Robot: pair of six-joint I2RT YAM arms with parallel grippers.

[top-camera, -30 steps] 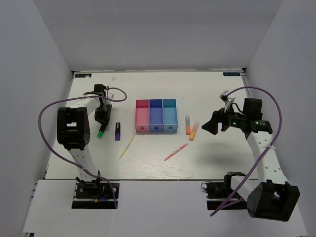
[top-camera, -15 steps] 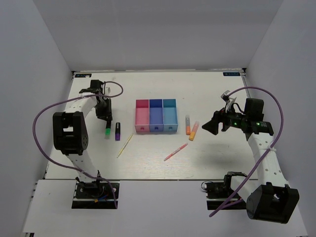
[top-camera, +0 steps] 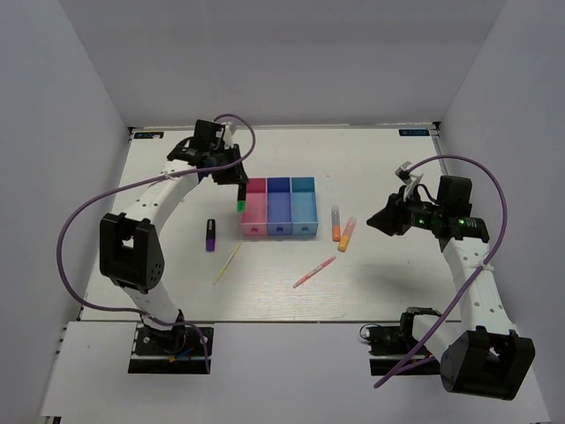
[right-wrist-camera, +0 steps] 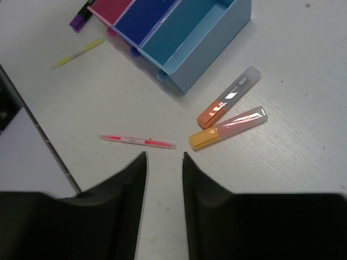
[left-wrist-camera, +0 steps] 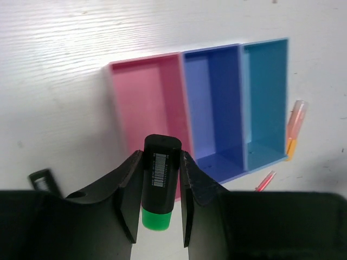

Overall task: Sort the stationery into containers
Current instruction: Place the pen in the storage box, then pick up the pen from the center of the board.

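On your white table (top-camera: 397, 283), a dark purple marker (top-camera: 210, 236) and a pale-yellow stick (top-camera: 227, 263) lie left of the bins. A thin pink pen (top-camera: 315, 271), a grey-and-orange highlighter (top-camera: 335, 223) and a pink-and-orange highlighter (top-camera: 347, 234) lie to their right, the two highlighters just beside each other. The pink bin (left-wrist-camera: 146, 103), blue-violet bin (left-wrist-camera: 214, 103) and cyan bin (left-wrist-camera: 265, 92) stand joined in a row, each showing only its bare floor. Your left gripper (left-wrist-camera: 161, 162) is clamped on a black marker (left-wrist-camera: 160, 181) with a barcode label and a green end, held over the pink bin's left rim. Your right gripper (right-wrist-camera: 164, 157) hovers near the highlighters, its jaws narrowly apart and empty.
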